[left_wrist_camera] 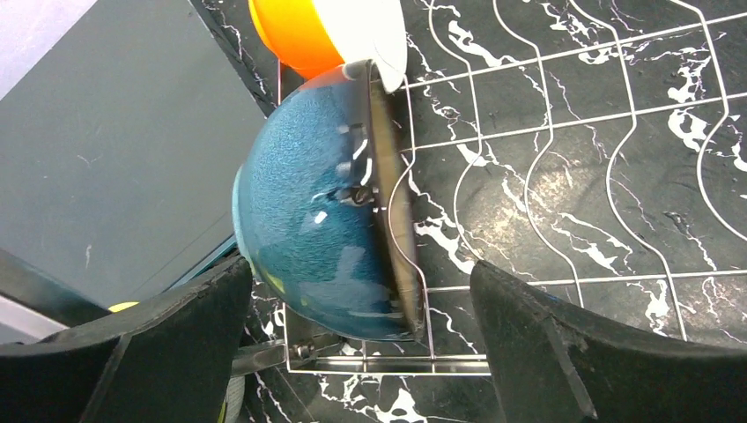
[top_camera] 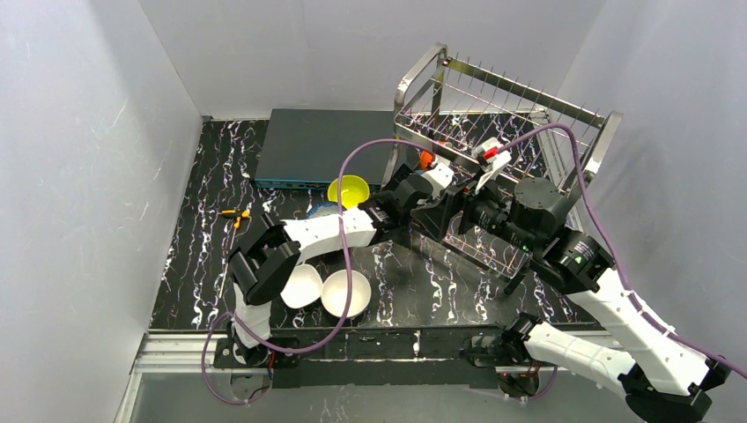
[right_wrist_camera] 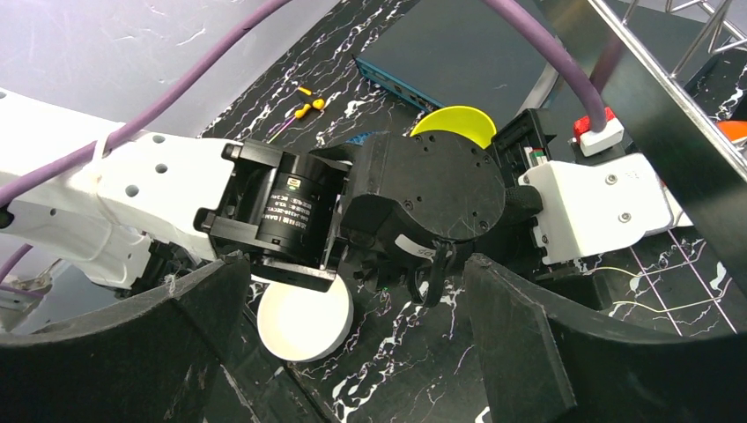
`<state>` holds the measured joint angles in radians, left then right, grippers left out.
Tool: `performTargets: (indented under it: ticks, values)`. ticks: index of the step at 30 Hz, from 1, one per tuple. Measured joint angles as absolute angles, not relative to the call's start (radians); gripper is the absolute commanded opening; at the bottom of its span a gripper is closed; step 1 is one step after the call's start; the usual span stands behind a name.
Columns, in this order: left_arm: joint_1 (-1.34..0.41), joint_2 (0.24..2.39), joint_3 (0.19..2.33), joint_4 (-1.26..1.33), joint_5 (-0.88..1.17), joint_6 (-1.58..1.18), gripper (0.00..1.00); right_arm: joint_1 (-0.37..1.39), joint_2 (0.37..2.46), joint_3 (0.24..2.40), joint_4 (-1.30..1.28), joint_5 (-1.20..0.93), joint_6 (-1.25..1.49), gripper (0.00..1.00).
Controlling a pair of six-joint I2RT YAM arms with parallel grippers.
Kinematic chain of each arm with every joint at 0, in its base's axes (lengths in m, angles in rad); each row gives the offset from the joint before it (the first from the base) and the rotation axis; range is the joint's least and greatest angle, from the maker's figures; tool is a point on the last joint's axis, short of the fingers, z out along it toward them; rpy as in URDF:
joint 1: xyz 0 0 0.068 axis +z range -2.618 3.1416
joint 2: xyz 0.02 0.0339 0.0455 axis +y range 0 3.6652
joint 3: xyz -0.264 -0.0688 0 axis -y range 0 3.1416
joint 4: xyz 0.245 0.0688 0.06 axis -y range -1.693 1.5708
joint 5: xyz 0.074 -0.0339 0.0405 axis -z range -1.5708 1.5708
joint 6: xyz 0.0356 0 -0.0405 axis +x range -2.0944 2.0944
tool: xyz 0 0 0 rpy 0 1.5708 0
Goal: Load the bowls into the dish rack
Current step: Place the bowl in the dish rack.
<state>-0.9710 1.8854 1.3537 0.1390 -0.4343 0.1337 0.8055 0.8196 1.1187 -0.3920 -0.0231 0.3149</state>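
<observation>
The black fingers point(left_wrist_camera: 132, 352) of my left end effector point(left_wrist_camera: 359, 304) are filling the bottom of the wrist view, standing wide apart. Between them the dark blue bowl point(left_wrist_camera: 308, 229) is standing on edge in the dish rack point(left_wrist_camera: 388, 363), its rim leaning against a wavy wire. My right-hand finger is staying clear of that rim. The other finger is sitting just beside the bowl's curved underside, and I cannot tell whether it is touching.

Just beyond the fingertips, past the blue one, an orange bowl point(left_wrist_camera: 291, 31) and a white bowl point(left_wrist_camera: 370, 31) are also standing on edge in the rack. Off to the left of this end effector the flat grey-blue box point(left_wrist_camera: 106, 150) is lying on the tabletop point(left_wrist_camera: 370, 405).

My right end effector point(right_wrist_camera: 357, 273) is hanging with its fingers spread too, gripping nothing and pointing at my left wrist. Beyond it a yellow-green bowl point(right_wrist_camera: 454, 123) is sitting near the box. Below it a loose white bowl point(right_wrist_camera: 304, 322) is resting on the tabletop, and the overhead view is showing a second loose white bowl point(top_camera: 301, 285) side by side with it.
</observation>
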Motion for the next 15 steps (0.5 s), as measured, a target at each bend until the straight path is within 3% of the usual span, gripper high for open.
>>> performTargets:
  ticks: [15]
  values:
    - [-0.974, 1.847, 1.37, 0.034, -0.505, 0.133, 0.91, 0.805, 0.822, 1.119, -0.387, -0.029, 0.319, 0.99]
